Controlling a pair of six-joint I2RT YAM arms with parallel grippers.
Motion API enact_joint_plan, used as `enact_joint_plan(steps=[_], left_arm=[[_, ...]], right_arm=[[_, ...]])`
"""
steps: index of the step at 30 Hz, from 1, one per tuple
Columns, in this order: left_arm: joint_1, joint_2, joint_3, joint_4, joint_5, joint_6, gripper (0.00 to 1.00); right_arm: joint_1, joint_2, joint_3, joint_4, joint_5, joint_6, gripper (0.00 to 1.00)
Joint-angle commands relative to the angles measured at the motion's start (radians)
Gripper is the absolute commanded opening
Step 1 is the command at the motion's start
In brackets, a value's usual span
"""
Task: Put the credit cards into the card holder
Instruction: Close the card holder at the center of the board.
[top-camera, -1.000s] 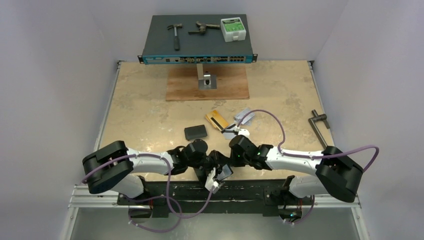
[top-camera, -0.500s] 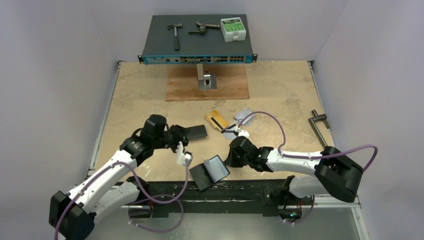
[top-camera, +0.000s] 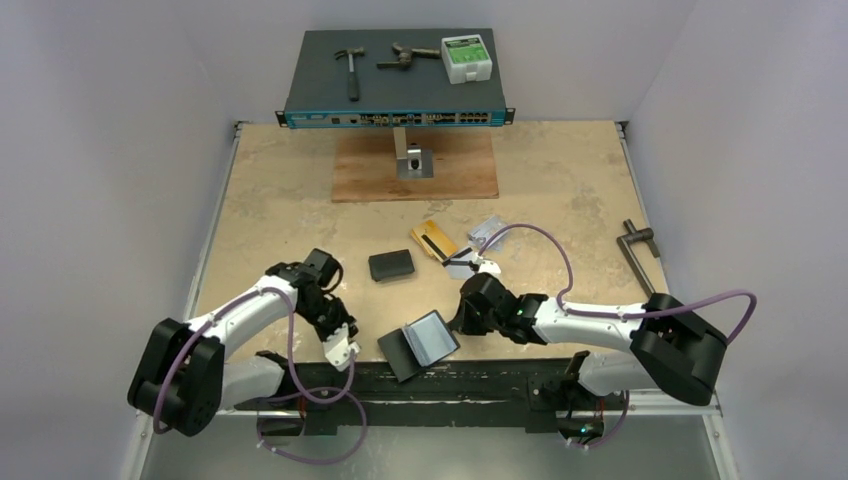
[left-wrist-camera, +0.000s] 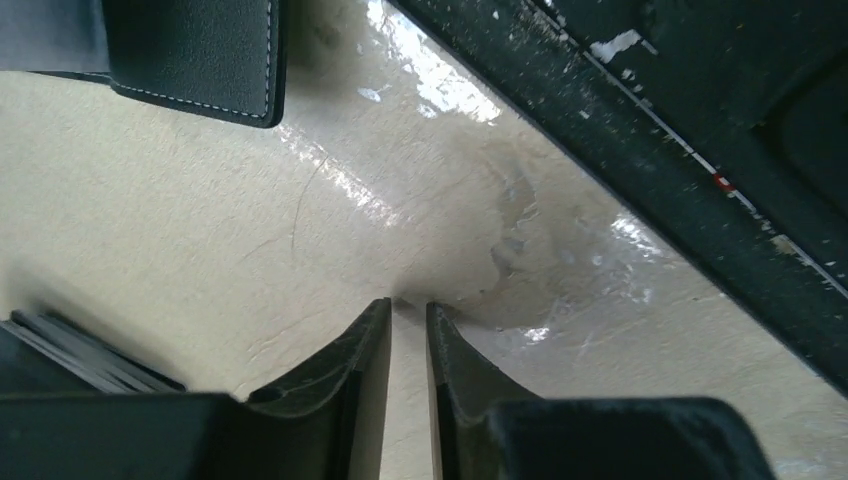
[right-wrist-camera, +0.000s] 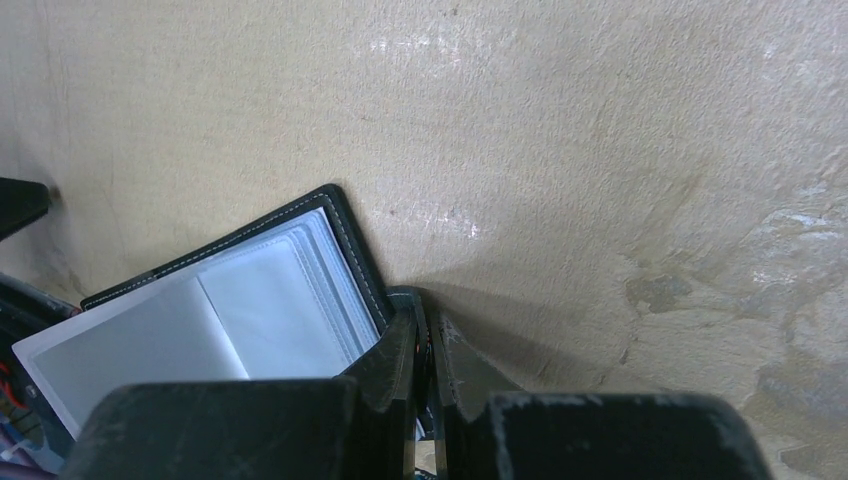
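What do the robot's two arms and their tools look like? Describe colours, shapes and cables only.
Both the left arm and right arm have white links and bulky black joints. A purple cable loops along each. The left tool and right tool are black, tapered and scuffed.

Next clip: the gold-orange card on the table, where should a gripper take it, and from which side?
The gold-orange card lies flat on the table, skewed, so only its thin edges offer a hold. Likely best from above, fingers straddling the short width toward its far-left end; its near-right end sits close to the white-silver card.
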Motion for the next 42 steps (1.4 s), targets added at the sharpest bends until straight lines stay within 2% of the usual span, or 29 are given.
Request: enact_joint_plan(steps=[1,3,10,17,23,30,42], left_arm=[[0.003,0.103,0.054,-0.206,0.147,0.598,0.21],[-0.012,0.145,0.079,-0.221,0.195,0.642,0.23],[-0.153,0.204,0.13,-0.171,0.31,0.618,0.33],[-0.205,0.185,0.074,0.125,0.518,0.517,0.35],[-0.213,0.14,0.025,0.381,0.589,0.343,0.35],[-0.317,0.159,0.078,0.453,0.503,0.125,0.37],[-0.502,0.4,0.402,0.116,0.133,-0.155,0.37]], right_arm=[[0.008,0.025,-0.044,-0.16,0.003,0.003,0.0],[0.009,0.024,-0.042,-0.158,-0.004,0.005,0.0],[0.009,0.033,-0.053,-0.129,-0.017,0.013,0.0],[0.008,0.031,-0.053,-0.124,-0.02,0.012,0.0],[0.008,0.033,-0.049,-0.118,-0.019,0.012,0.0],[0.009,0.012,-0.047,-0.11,-0.032,0.008,0.0],[0.008,-0.132,-0.089,-0.143,-0.037,0.022,0.01]])
